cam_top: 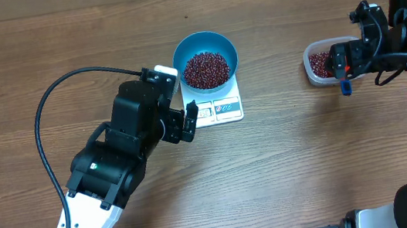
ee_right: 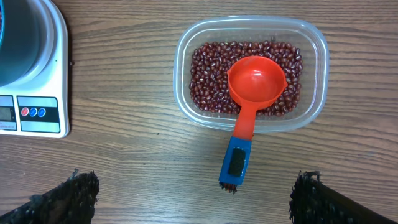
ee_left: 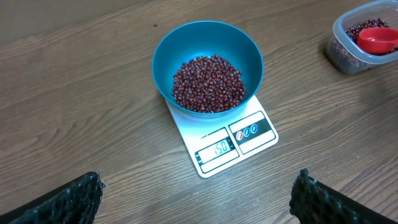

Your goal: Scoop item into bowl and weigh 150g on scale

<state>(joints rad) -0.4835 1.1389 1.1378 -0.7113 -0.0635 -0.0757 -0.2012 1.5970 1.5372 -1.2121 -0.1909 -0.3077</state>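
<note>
**Weighing looks finished; both hands empty**

In the left wrist view the blue bowl (ee_left: pixel 186 43) sits on the white scale (ee_left: pixel 186 127) in the upper middle of the frame. The red-brown beans (ee_left: pixel 207 83) are heaped in its bottom. The scale's display (ee_left: pixel 217 148), at the lower edge of the scale, appears to read 150, though the digits are small.

In the right wrist view the clear tub (ee_right: pixel 314 68) fills the upper right of the frame, with beans left in it. The red scoop (ee_right: pixel 255 81) lies in the tub, its blue handle hanging over the rim towards the bottom of the frame.

The left hand (ee_left: pixel 196 196) is released and grasps nothing, its fingers wide at the lower corners. The right hand (ee_right: pixel 193 193) is likewise released.

By my reading, the scooping step is done and the target is met. If the reading holds, the next move calls only for keeping clear of bowl and scale. If it is off, the right hand would need to take the scoop's handle.
</note>
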